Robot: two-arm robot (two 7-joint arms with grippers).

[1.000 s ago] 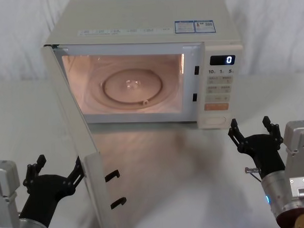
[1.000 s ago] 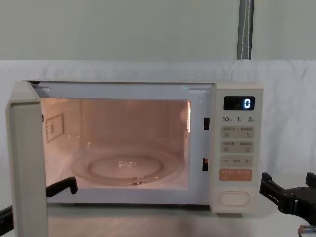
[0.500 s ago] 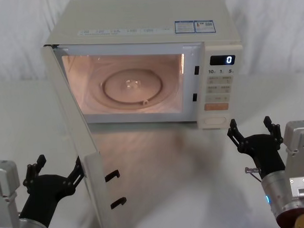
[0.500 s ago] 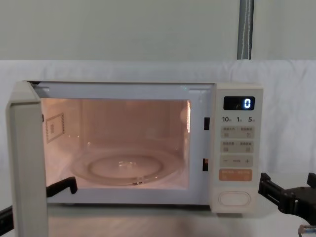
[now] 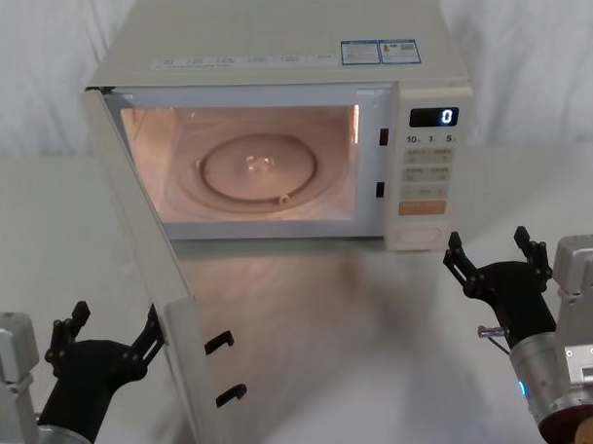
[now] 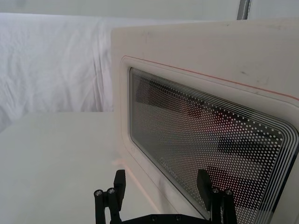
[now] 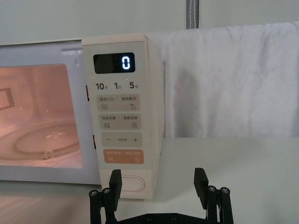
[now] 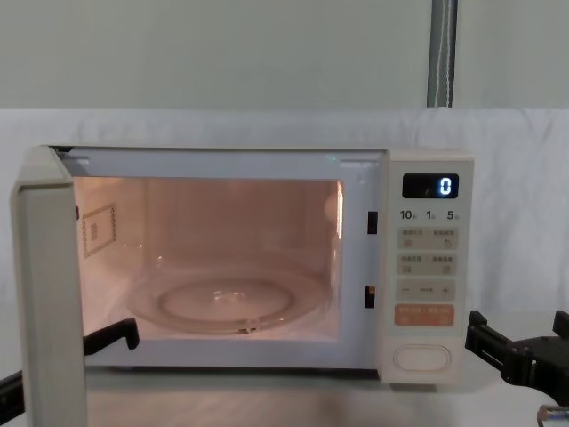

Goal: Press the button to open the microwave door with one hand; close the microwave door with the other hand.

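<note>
Standing wide open microwave door [image 5: 142, 257], left gripper [image 5: 106, 336] spread beside it, right gripper [image 5: 497, 257] spread near button [image 5: 421, 237]

Microwave door [image 5: 146, 247]: cream-white frame; window [image 6: 210, 144] dark glass with a fine white dot grid and thin concentric outlines, one red line around it. Cavity [image 8: 209, 258] lit warm pink-orange; turntable [image 5: 259, 169] clear glass. Control panel [image 7: 122, 121]: cream, black display with white-blue "0", one orange key [image 7: 123, 157], cream button [image 8: 420, 358]. Left gripper [image 5: 104, 338] and right gripper [image 5: 497, 259]: black. Surface [image 5: 378, 326] white; backdrop cloth [image 7: 233, 79] white.
</note>
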